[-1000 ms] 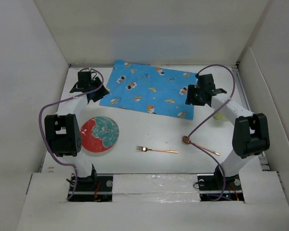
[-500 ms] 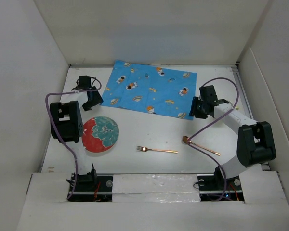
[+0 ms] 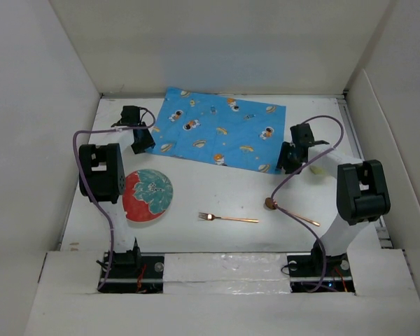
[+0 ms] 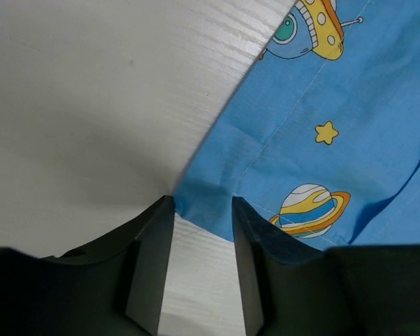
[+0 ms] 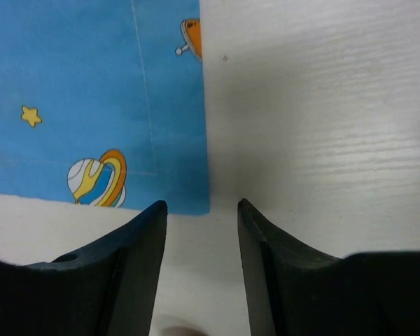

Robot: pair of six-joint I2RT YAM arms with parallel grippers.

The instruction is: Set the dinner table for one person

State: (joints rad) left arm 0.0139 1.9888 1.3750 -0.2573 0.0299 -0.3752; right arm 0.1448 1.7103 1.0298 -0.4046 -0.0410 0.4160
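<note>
A blue space-patterned placemat (image 3: 218,131) lies at the back of the white dinner table (image 3: 217,189). My left gripper (image 3: 144,138) is open, low at the mat's near-left corner (image 4: 203,206), which sits between the fingertips (image 4: 161,210). My right gripper (image 3: 287,158) is open, low at the mat's near-right corner (image 5: 196,203), which lies just ahead of the gap between the fingers. A red and teal plate (image 3: 146,195), a copper fork (image 3: 227,218) and a copper spoon (image 3: 290,212) lie on the table nearer the arm bases.
White walls enclose the table on three sides. A pale yellowish object (image 3: 325,166) shows partly behind the right arm. Purple cables loop over both arms.
Both arms have lowered and drawn in toward the placemat's near corners. The left gripper came down to the left corner; the right gripper came down at the right corner. The mat, plate, fork and spoon stay put.
</note>
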